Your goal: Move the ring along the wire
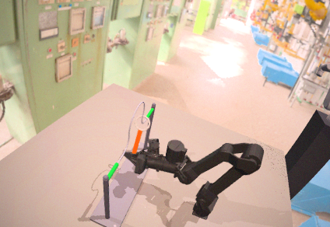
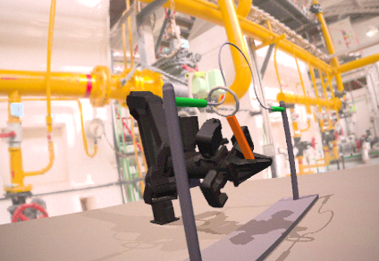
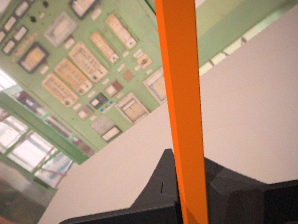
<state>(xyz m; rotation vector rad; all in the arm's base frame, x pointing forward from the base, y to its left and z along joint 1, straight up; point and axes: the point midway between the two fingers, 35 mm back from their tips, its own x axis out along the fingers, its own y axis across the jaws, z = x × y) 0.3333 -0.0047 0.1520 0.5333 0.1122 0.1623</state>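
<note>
My gripper [image 1: 134, 154] [image 2: 253, 159] [image 3: 174, 154] is shut on the lower end of the orange handle [image 1: 137, 141] [image 2: 240, 135] [image 3: 183, 75]. The handle tilts up to the pale ring [image 1: 135, 123] [image 2: 238, 103]. The ring is around the wire, just past the inner end of the green part [image 1: 150, 113] [image 2: 191, 102] beside one post [image 1: 150, 125] [image 2: 179, 169]. The thin grey wire [image 1: 129, 129] [image 2: 219, 61] rises in a tall arch, then drops to the other green part [image 1: 113, 171] [image 2: 277, 109]. Whether ring and wire touch cannot be told. The wrist view shows neither.
The other post [image 1: 107, 197] [image 2: 290, 151] stands at the far end of the base plate [image 1: 102, 212] [image 2: 301, 208] from the ring. The arm [image 1: 212, 160] reaches in from one side of the plate, below wire height. The table [image 1: 58, 158] carries the plate.
</note>
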